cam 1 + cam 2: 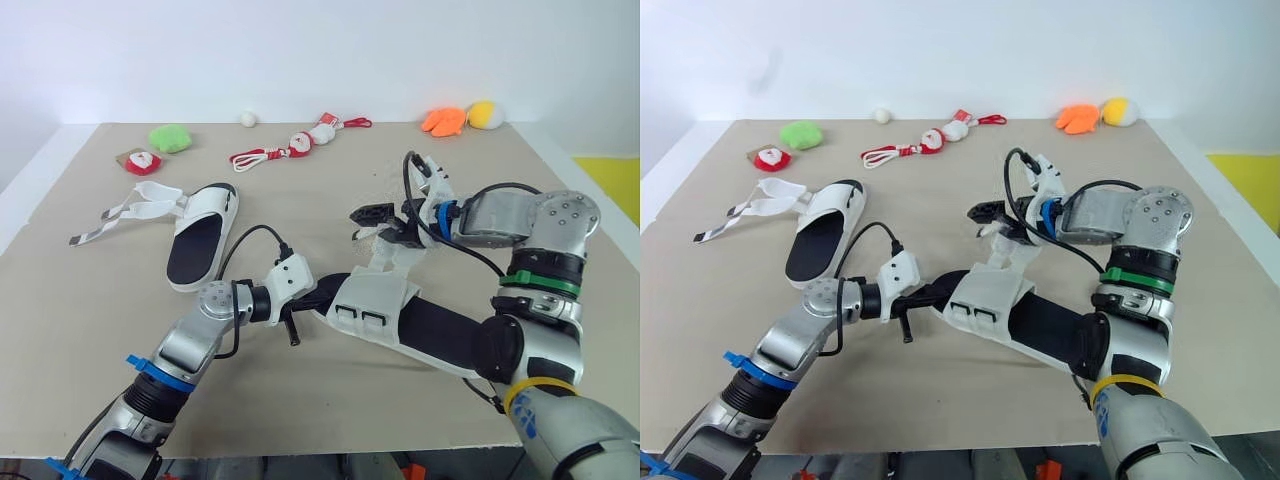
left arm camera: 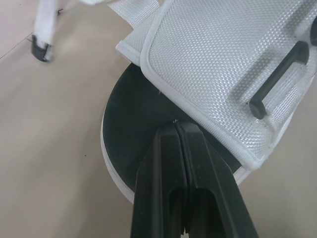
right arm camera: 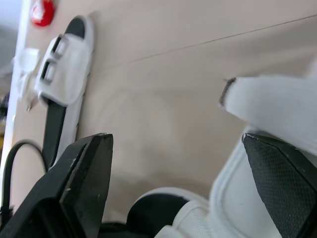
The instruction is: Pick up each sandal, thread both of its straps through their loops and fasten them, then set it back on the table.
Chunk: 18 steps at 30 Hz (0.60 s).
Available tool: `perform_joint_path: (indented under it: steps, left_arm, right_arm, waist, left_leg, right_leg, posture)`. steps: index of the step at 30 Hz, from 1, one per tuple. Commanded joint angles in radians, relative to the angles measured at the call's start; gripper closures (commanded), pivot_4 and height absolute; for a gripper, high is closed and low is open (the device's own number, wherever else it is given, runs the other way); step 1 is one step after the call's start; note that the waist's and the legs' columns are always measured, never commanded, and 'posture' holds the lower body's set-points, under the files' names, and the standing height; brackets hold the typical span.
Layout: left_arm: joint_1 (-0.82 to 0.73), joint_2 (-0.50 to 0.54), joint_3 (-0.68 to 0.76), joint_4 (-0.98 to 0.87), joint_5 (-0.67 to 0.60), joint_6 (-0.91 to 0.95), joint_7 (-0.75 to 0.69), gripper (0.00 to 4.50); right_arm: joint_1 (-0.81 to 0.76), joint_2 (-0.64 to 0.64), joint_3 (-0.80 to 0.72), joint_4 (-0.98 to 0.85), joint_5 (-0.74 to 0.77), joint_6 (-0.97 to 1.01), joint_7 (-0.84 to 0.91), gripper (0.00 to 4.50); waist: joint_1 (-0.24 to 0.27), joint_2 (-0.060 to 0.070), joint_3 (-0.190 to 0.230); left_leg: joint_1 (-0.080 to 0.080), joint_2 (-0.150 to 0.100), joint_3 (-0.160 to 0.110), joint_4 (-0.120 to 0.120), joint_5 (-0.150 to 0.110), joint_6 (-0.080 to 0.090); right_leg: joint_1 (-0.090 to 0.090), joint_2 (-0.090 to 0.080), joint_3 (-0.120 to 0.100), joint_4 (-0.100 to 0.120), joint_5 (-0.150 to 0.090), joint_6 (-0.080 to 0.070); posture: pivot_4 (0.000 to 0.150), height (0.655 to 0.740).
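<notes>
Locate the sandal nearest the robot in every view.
Left eye: sandal, low centre.
Right eye: sandal, low centre.
Left wrist: sandal just past the shut left gripper.
Right wrist: sandal framed by the open right gripper.
Shared landmark: its black footbed.

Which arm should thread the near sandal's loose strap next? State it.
Right. The right gripper, open, is at the loose strap of the near sandal; the left gripper is shut against its toe end.

A plain white wall [image 1: 300, 50] is seen behind the beige rectangular table [image 1: 330, 420]; a yellow floor patch [image 1: 612, 178] is glimpsed beside it.
</notes>
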Motion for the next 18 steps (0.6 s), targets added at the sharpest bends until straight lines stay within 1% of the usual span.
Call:
perform_joint_path:
  steps: [1,5,13,18]
  left_arm:
    - [0.033,0.007,-0.048,0.036,0.026,0.029,-0.011,4.5]
    - [0.03,0.005,-0.049,0.04,0.026,0.027,-0.013,4.5]
    - [0.026,-0.001,-0.049,0.046,0.027,0.025,-0.012,4.5]
    - [0.028,0.0,-0.05,0.042,0.028,0.027,-0.014,4.5]
  right_arm:
    - [-0.009,0.001,-0.04,-0.024,0.066,-0.002,-0.08,0.03]
    - [-0.018,0.01,-0.069,-0.01,0.125,-0.002,-0.159,0.03]
    - [-0.023,0.089,-0.233,-0.025,0.059,-0.037,-0.327,0.03]
    - [-0.046,0.121,-0.285,-0.023,0.071,-0.034,-0.359,0.03]
  waist:
    - [0.0,0.0,0.0]
    - [0.0,0.0,0.0]
    - [0.0,0.0,0.0]
    - [0.0,0.001,0.0]
  left_leg:
    - [0.0,0.0,0.0,0.0,0.0,0.0]
    - [0.0,0.0,0.0,0.0,0.0,0.0]
    - [0.0,0.0,0.0,0.0,0.0,0.0]
    - [0.0,0.0,0.0,0.0,0.0,0.0]
  right_leg:
    - [0.0,0.0,0.0,0.0,0.0,0.0]
    - [0.0,0.0,0.0,0.0,-0.001,-0.002]
    - [0.0,0.0,0.0,0.0,-0.002,-0.003]
    - [0.0,0.0,0.0,0.0,-0.002,-0.003]
  posture:
    - [0.15,0.74]
    - [0.15,0.74]
    - [0.15,0.74]
    - [0.15,0.74]
